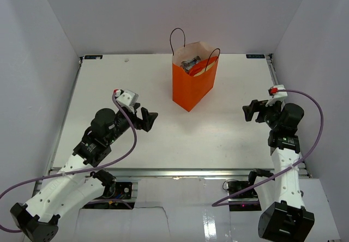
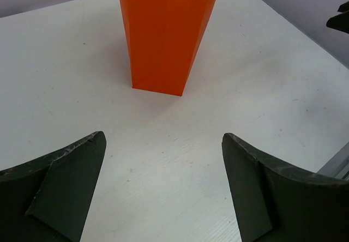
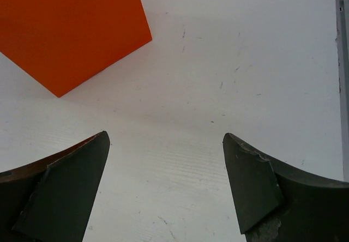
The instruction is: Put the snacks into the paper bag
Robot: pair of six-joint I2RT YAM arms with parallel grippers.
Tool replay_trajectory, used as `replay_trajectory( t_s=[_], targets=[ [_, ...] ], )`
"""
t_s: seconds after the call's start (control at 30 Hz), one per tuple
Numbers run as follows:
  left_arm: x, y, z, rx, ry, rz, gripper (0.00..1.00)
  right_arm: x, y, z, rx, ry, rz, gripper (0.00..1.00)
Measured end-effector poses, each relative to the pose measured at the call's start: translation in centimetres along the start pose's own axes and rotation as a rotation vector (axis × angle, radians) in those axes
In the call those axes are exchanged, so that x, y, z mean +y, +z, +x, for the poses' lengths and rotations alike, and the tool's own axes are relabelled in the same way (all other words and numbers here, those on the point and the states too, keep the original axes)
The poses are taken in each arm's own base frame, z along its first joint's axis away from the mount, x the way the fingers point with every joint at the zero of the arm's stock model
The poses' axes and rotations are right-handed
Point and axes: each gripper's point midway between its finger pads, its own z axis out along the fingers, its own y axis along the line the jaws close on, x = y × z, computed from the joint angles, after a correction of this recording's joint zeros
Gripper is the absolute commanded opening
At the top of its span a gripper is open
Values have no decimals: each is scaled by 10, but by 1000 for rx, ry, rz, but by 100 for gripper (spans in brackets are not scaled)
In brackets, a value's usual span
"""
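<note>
Paper bag (image 1: 191, 86) upright at bench (image 1: 163, 138) rear-centre, snacks (image 1: 193, 65) inside its mouth, none visible outside. Left claw (image 1: 148, 118) and right claw (image 1: 250, 113) released, empty, well apart from bag. Task appears complete.

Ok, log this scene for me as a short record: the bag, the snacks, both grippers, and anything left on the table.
paper bag: orange, upright, top open, far middle of the table
snacks: wrappers showing inside the bag, one silvery; count unclear
loose snacks: none seen on the table in any view
left gripper: jaws open, empty, to the near left of the bag
right gripper: jaws open, empty, to the near right of the bag
task status: looks done, as far as the views show
</note>
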Motion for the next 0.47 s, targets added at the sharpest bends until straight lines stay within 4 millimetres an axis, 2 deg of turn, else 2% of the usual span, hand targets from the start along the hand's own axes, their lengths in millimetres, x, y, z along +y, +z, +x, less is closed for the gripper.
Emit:
replay_trajectory(
  t_s=[0.13,0.47],
  targets=[
    [6,-1,5,3,9,-28,98,1,-3,-6,-24,24,4,90],
    [18,-11,-2,-65,40,-91,98,12,-16,-27,-102,37,-4,90]
  ],
)
